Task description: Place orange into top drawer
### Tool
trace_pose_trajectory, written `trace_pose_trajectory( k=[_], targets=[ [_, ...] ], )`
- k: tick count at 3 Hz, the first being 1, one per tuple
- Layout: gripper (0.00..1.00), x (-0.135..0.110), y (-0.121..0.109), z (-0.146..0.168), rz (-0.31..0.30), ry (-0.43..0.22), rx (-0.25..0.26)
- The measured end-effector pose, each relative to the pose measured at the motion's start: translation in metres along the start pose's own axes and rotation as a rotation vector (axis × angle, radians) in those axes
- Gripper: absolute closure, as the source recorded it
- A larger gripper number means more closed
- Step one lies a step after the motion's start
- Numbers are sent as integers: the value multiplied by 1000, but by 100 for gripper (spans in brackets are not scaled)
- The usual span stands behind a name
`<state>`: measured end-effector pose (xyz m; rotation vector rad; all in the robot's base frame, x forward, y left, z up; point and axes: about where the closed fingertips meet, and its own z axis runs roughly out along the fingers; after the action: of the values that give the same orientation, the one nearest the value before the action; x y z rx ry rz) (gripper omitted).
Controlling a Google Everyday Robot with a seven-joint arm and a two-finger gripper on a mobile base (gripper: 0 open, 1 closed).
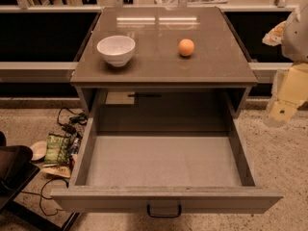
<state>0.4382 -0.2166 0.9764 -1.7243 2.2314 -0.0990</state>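
The orange [186, 47] sits on the grey-brown cabinet top [159, 64], right of centre. The top drawer [163, 162] is pulled fully out toward me, its flat grey floor bare, with a small dark handle [164, 211] on the front. My gripper [280, 110] hangs at the right edge of the view, beside the drawer's right side, below and right of the orange and apart from it. It holds nothing that I can see.
A white bowl [116, 50] stands on the cabinet top, left of the orange. A snack bag [57, 149], cables [67, 121] and a small plate [37, 150] lie on the floor left of the drawer. A dark chair [12, 172] is at the lower left.
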Motion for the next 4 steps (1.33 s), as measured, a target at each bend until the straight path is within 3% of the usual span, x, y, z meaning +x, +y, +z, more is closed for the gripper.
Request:
trace_pose_trajectory(
  k=[2,3,4],
  targets=[
    [0,-4,-6,3,2,-34,4],
    [0,-15,-36,27,9,-167,18],
    [0,-40,-68,69,47,-362,33]
  ],
)
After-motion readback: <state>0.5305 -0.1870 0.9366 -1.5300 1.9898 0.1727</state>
